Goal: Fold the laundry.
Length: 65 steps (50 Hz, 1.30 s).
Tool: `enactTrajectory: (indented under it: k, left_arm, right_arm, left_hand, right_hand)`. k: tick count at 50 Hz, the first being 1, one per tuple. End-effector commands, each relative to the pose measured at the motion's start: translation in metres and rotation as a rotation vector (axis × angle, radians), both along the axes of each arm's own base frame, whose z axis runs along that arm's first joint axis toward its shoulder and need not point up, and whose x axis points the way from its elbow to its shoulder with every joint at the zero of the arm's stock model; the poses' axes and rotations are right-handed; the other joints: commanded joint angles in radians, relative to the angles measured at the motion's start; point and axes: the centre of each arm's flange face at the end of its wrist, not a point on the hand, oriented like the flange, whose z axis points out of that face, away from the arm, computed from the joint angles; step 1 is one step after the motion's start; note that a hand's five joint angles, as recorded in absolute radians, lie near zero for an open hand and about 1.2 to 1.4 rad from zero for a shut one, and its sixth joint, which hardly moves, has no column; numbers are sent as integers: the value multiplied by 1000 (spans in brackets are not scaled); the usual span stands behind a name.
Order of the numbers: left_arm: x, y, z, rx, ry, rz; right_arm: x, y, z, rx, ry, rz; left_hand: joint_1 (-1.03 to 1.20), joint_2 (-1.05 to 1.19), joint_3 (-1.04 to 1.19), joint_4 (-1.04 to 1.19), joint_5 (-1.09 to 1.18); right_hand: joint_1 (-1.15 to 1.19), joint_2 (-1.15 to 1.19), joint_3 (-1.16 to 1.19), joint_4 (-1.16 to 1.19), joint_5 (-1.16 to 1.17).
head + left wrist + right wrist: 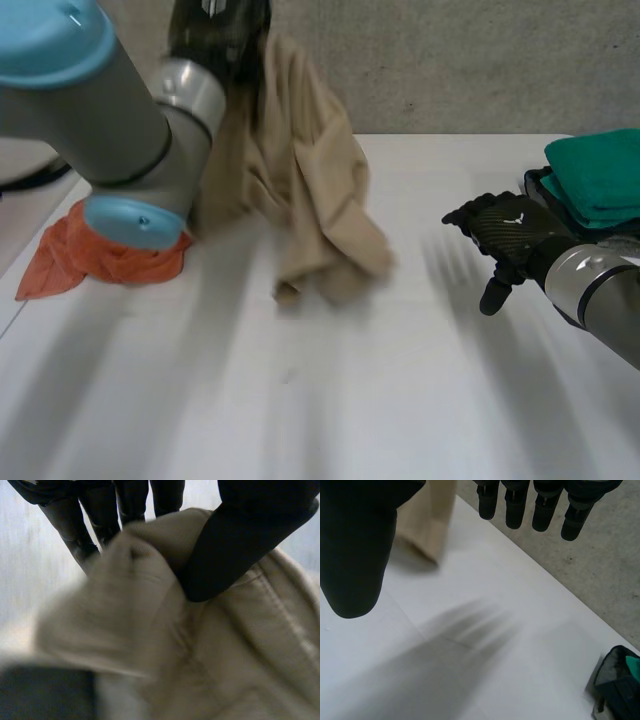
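So, not even halfway I'd guess: a green cloth (pixel 600 180) sits folded at the right of the worktop (pixel 350 400), and an orange cloth (pixel 90 255) lies crumpled by the left arm. The beige garment (pixel 310 190) dangles unfolded from the left robot hand (pixel 240 535), pinched between thumb and fingers, its lower end just above the worktop. The right robot hand (pixel 505 235) hovers empty, fingers relaxed.

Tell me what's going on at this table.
The robot's left hand has a beige garment pinched between thumb and fingers and lifted, its lower end bunched down near the white table. The right hand hangs open above the table, holding nothing. A crumpled orange cloth lies beside the left arm, and a folded green cloth sits beyond the right hand.
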Motion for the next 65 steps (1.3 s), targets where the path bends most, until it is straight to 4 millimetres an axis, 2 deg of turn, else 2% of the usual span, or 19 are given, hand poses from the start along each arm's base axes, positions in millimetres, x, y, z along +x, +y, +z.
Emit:
enactTrajectory:
  k: [1, 4, 6, 9, 13, 16, 19, 24, 27, 32, 36, 39, 46, 47, 50, 51, 55, 59, 65]
  left_arm:
    - [-45, 46, -4, -27, -69, -299]
    - [-57, 55, -30, 49, -128, -375]
    - [-67, 64, -62, 140, -192, -450]
    - [-75, 79, -104, 284, -289, -522]
    - [-72, 95, -137, 449, -386, -539]
    - [-65, 103, -146, 535, -428, -520]
    - [-61, 110, -142, 555, -435, -516]
    - [-53, 127, -118, 519, -406, -562]
    - [-48, 127, -105, 477, -371, -558]
    - [-31, 107, -73, 379, -236, -470]
    - [-12, 86, -59, 372, -155, -384]
    - [0, 71, -55, 366, -128, -329]
    - [41, 8, -63, 371, -134, -110]
    - [50, -5, -73, 393, -171, -59]
    - [61, -20, -92, 441, -247, -6]
    - [67, -28, -106, 483, -299, 22]
    - [76, -41, -145, 572, -414, 56]
    - [77, -50, -182, 621, -486, 68]
    - [70, -50, -210, 658, -521, 46]
  right_arm:
    - [-6, -6, 1, -1, -14, -29]
    - [-10, -10, 2, -5, -15, -43]
    - [-14, -15, 5, -14, -18, -59]
    - [-19, -21, 8, -27, -17, -78]
    - [-24, -28, 11, -41, -16, -95]
    - [-28, -32, 12, -49, -17, -109]
    - [-33, -39, 14, -58, -15, -133]
    - [-42, -46, 20, -86, 7, -196]
    - [-42, -45, 21, -96, 19, -204]
    - [-28, -34, 30, -134, 48, -161]
    - [-11, -16, 43, -175, 57, -99]
    - [0, -2, 52, -194, 56, -62]
    - [39, 53, 72, -169, -7, 44]
    - [44, 58, 72, -162, -16, 58]
    - [66, 74, 63, -115, -35, 122]
    - [76, 79, 57, -100, -36, 147]
    - [105, 80, 36, -109, -20, 215]
    - [132, 77, 7, -141, 40, 273]
    - [151, 73, -30, -184, 177, 309]
  left_hand:
    - [246, 205, 213, 205, 237]
    - [246, 205, 213, 205, 237]
    - [238, 196, 205, 197, 228]
    - [-163, -204, -196, -204, -172]
    - [-467, -508, -500, -508, -476]
    - [-555, -596, -588, -596, -564]
    - [-672, -714, -705, -713, -681]
    - [-781, -822, -814, -822, -790]
    - [-802, -843, -835, -843, -811]
    - [-802, -843, -835, -843, -811]
    - [-808, -849, -841, -849, -817]
    - [-808, -849, -841, -849, -817]
    - [-805, -846, -838, -846, -814]
    - [-802, -843, -835, -843, -811]
    - [-805, -846, -838, -846, -814]
    - [-802, -843, -835, -843, -811]
    - [-799, -840, -832, -840, -808]
    - [-808, -849, -841, -849, -817]
    - [-858, -899, -891, -899, -867]
  right_hand:
    - [-41, -31, -31, -38, -46]
    - [-41, -31, -31, -38, -46]
    - [-41, -31, -31, -38, -46]
    - [-41, -31, -31, -38, -46]
    - [-41, -31, -31, -38, -46]
    - [-41, -31, -31, -38, -46]
    - [-41, -31, -31, -38, -46]
    - [-41, -31, -31, -38, -46]
    - [-41, -31, -31, -38, -46]
    - [-41, -31, -31, -38, -46]
    - [-41, -31, -31, -38, -46]
    - [-41, -31, -31, -38, -46]
    - [-41, -31, -31, -38, -46]
    - [-41, -31, -31, -38, -46]
    - [-41, -31, -31, -38, -46]
    - [-41, -31, -31, -38, -46]
    - [-41, -31, -31, -38, -46]
    - [-33, -22, -23, -29, -38]
    - [52, 63, 62, 56, 48]
